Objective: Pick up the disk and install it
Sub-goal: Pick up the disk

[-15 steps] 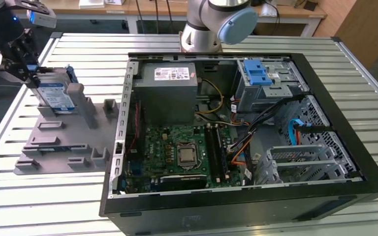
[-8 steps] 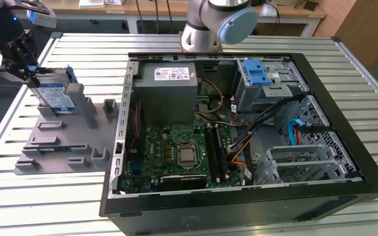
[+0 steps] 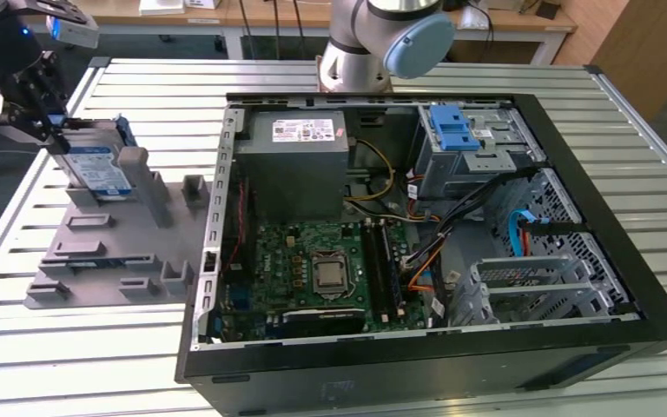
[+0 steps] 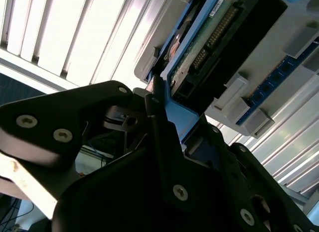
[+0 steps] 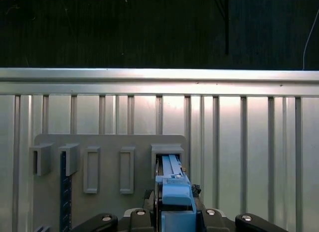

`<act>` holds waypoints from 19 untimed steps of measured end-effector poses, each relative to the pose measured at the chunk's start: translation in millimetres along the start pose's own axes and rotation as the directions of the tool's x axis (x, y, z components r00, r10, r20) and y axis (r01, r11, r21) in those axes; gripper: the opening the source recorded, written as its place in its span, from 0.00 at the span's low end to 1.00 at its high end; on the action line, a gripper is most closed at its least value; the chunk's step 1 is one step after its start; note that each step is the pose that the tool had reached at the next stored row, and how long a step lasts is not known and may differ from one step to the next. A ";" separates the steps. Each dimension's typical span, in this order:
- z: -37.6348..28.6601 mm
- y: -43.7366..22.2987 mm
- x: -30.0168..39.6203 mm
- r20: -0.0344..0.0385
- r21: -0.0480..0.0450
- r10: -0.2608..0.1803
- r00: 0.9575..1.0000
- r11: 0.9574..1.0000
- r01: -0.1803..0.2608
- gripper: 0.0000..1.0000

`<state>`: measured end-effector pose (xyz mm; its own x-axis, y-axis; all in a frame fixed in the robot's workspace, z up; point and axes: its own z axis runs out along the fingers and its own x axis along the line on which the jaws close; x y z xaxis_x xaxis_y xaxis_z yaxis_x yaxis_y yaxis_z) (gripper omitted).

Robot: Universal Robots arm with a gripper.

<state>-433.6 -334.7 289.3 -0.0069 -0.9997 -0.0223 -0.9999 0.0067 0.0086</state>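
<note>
Slatted table (image 3: 79, 365) bears a grey rack (image 3: 114, 252) holding the disk (image 3: 93, 169), long axis upright.

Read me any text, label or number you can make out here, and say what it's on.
Label on the disk: print too small to read.
Sticker on the power supply: print too small to read.
Processor lid: markings too small to read.
No other text is legible.
</note>
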 end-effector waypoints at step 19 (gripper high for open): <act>-9.3 0.1 -0.2 0.000 0.000 0.000 1.000 1.000 0.000 0.36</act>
<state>-433.6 -334.7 298.6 -0.0069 -0.9997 -0.0224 -0.9999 0.0067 0.0085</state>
